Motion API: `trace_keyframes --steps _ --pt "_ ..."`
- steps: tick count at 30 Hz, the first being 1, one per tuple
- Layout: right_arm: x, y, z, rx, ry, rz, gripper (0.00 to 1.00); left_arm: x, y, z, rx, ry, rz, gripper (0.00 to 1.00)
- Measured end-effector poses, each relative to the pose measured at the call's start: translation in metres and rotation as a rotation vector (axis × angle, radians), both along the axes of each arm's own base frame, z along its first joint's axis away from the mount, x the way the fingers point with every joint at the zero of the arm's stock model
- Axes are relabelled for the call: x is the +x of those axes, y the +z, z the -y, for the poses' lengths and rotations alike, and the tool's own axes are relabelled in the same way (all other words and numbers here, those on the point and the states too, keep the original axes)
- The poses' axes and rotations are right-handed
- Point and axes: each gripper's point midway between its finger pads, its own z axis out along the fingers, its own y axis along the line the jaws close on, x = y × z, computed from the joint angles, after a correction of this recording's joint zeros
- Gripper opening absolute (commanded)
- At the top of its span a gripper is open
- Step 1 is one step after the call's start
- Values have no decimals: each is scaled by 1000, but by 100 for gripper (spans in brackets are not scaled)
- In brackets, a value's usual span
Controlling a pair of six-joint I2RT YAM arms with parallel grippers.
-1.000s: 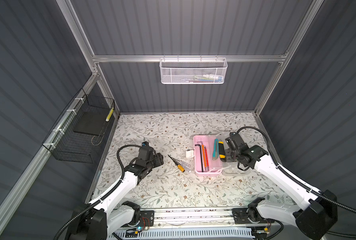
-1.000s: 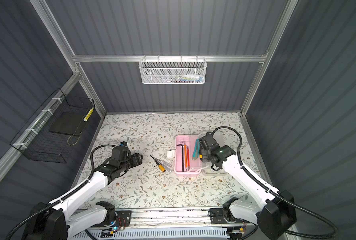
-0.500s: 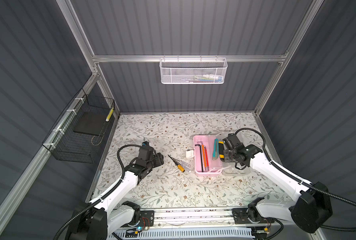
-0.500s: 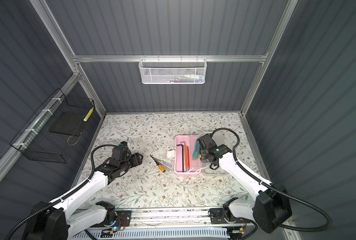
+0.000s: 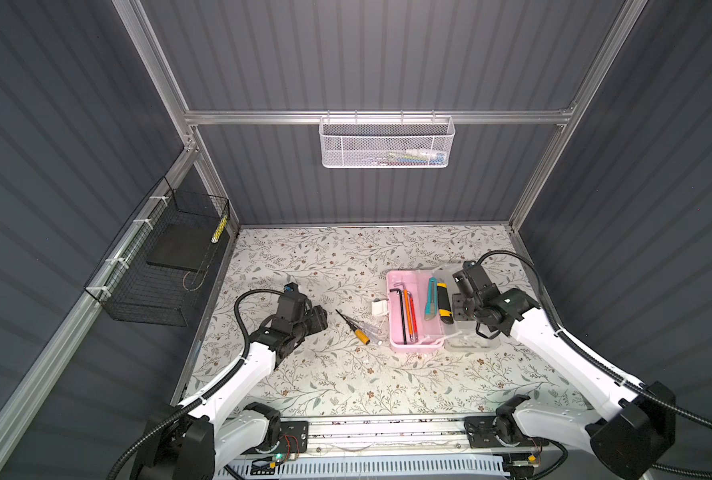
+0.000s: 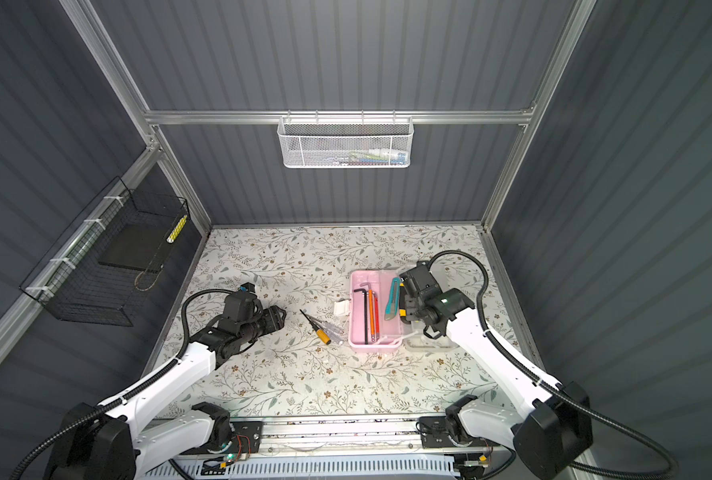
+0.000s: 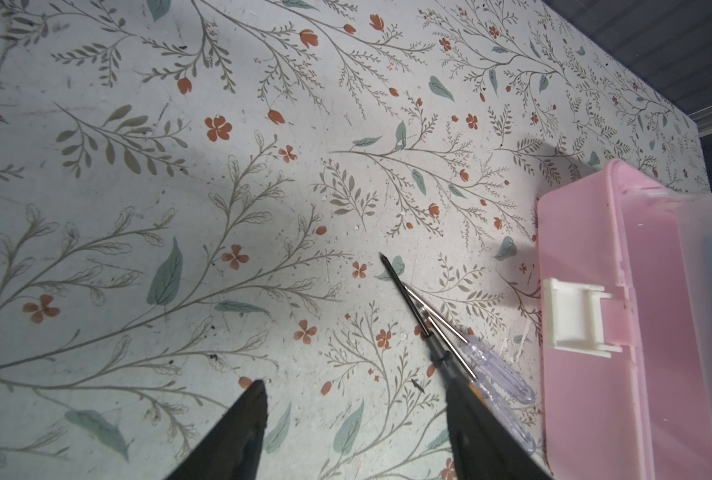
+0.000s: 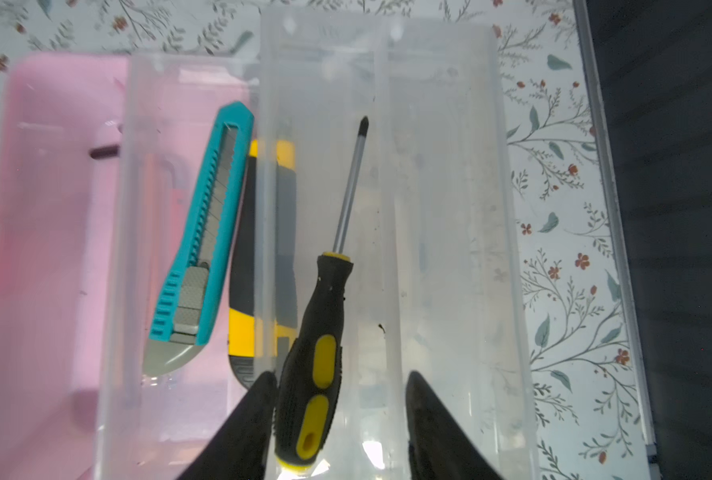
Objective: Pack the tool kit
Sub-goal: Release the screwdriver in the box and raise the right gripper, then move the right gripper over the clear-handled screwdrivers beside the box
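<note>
Right wrist view: the right end effector [image 8: 341, 376] has its fingers [image 8: 246, 428] well apart and grips nothing. A black-and-yellow screwdriver [image 8: 325, 328] lies between them, its handle against one finger and clear of the other, its tip pointing away over the frosted lid [image 8: 449, 208]. The lid is folded open flat beside the pink box [image 8: 46, 249], which sits on the table [image 5: 346, 382] right of the middle in both top views. Inside the box a teal cutter [image 8: 204, 224] and a yellow cutter [image 8: 244, 249] lie side by side, touching. In a top view, black, orange and red hex keys [image 5: 406, 311] lie in the box's other half. The left end effector [image 5: 321, 322] is low over the table, open wide and empty. Its wrist view shows one finger overlapping the handle of the small screwdrivers [image 7: 412, 303]; whether it touches them I cannot tell. They lie on the table just beside the box's white latch [image 7: 574, 320].
</note>
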Motion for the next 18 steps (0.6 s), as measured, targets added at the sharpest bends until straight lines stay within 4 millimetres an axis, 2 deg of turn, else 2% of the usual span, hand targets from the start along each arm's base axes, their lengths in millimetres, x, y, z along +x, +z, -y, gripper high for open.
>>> trace_keyframes --steps 4,6,8,10,13,18 --pt "0 37 -23 41 66 89 52 0 -1 1 -4 -5 -5 69" --pt "-5 48 -45 58 131 119 52 1 0 4 -15 -13 -1 69" --pt "-13 52 -71 71 207 125 50 2 2 7 -32 -22 8 69" --pt "-19 49 -99 81 279 119 46 3 5 10 -46 -32 16 69" --pt "-28 33 -141 92 378 76 41 2 6 13 -59 -45 15 68" --pt "-31 -10 -203 86 497 -27 26 -4 1 13 -63 -54 3 68"
